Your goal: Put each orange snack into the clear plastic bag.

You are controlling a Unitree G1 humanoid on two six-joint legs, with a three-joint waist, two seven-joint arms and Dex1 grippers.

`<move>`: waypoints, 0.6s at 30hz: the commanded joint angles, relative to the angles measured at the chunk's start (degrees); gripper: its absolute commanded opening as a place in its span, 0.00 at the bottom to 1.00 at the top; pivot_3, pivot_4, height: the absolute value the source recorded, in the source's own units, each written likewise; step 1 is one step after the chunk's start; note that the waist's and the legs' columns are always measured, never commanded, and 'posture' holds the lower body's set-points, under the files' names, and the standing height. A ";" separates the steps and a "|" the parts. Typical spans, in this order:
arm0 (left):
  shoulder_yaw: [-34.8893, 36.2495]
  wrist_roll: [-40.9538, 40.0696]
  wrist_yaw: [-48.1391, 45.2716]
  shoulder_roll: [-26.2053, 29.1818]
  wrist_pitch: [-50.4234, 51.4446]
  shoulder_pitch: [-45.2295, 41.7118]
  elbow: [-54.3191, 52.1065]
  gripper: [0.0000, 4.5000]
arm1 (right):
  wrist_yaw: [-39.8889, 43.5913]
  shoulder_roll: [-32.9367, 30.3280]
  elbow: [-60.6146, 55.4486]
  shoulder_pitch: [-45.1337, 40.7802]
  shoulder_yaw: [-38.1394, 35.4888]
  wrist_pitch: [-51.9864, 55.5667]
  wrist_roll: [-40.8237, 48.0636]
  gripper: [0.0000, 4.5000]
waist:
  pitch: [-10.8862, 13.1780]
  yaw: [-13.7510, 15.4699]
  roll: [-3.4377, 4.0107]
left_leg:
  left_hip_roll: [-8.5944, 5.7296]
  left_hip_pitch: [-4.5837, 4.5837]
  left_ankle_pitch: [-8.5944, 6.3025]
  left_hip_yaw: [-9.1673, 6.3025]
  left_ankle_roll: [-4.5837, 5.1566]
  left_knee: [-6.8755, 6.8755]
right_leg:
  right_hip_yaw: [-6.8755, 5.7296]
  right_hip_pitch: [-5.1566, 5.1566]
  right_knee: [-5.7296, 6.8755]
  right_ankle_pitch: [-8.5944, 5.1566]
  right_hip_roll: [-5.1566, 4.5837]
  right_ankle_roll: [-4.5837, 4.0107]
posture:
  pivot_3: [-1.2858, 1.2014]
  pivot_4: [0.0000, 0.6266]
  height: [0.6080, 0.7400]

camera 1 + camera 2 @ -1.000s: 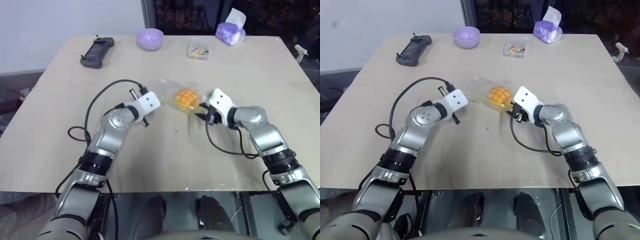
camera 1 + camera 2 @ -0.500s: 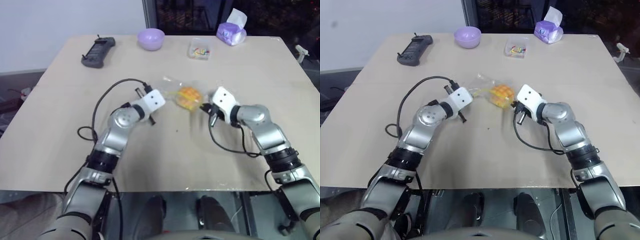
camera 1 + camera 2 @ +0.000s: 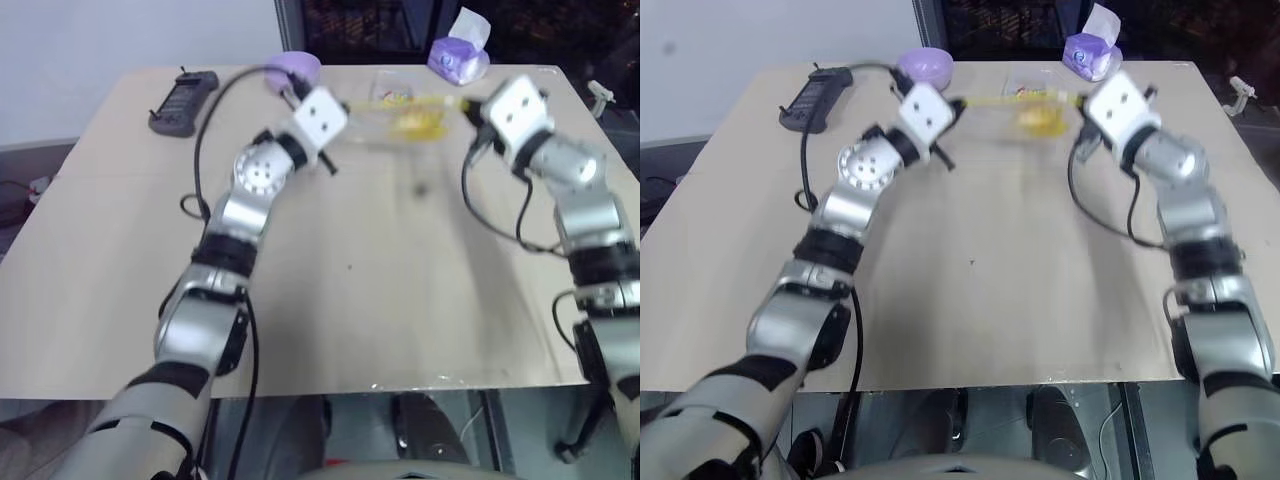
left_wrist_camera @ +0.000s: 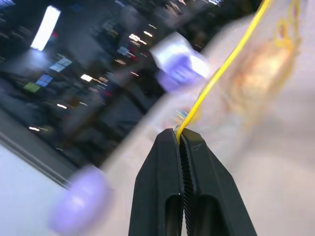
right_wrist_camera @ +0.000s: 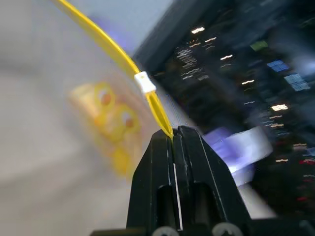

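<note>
A: What's changed since a second ago?

B: I've got both arms raised now. Earlier the clear plastic bag (image 3: 405, 112) lay on the counter (image 3: 380, 300) between them with the orange snack (image 3: 412, 122) inside; now it hangs in the air, stretched by its yellow seal strip (image 3: 1025, 97) from one arm to the other, snack sagging in it.

A: And the fingers?

B: My left gripper (image 4: 180, 135) has its fingers pressed together on one end of the strip, my right gripper (image 5: 173, 132) pinched on the other end. A second ago the right one was partly spread.

A: Anything the wrist cameras add?

B: The right wrist view shows a small white slider (image 5: 144, 82) on the strip just past the fingers, which I can't make out from the head. The head views give me the far edge instead: black handset (image 3: 180, 88), lilac bowl (image 3: 924, 65), small clear box (image 3: 392, 92), purple tissue pack (image 3: 458, 58)
</note>
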 commanded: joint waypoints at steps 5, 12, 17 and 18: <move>-3.41 -9.99 -18.12 7.28 16.23 20.61 -32.13 0.00 | 9.78 -4.64 -22.33 17.32 -1.28 11.51 6.71 0.01 | -0.01 -0.54 0.05 | 0.01 -0.54 0.00 -0.05 0.00 0.33 | 0.02 -0.49 0.04 0.00 0.02 0.00 | 0.52 0.24 1.00; -1.36 -16.12 -18.65 9.10 33.08 31.39 -48.32 0.42 | 11.66 -6.67 -28.82 26.21 -2.14 17.00 8.08 0.41 | 0.07 0.60 0.03 | 0.00 0.63 -0.16 -0.16 0.29 0.84 | -0.03 0.57 0.91 0.00 0.09 0.00 | 0.52 0.24 1.00; 3.63 -21.19 -16.29 7.74 36.80 34.00 -49.37 0.72 | 15.24 -10.81 -31.78 31.03 -3.04 19.85 9.74 0.64 | 0.08 1.12 0.02 | 0.05 1.67 -0.18 -0.16 0.30 0.71 | -0.03 1.59 0.76 -0.08 0.14 0.06 | 0.52 0.24 1.00; 6.59 -24.64 -16.27 7.19 38.88 34.93 -49.67 0.72 | 16.42 -11.51 -32.19 32.53 -4.82 20.51 11.87 0.64 | 0.08 1.15 0.01 | 0.05 1.61 -0.18 -0.16 0.30 0.72 | -0.02 1.53 0.76 -0.04 0.14 0.00 | 0.52 0.24 1.00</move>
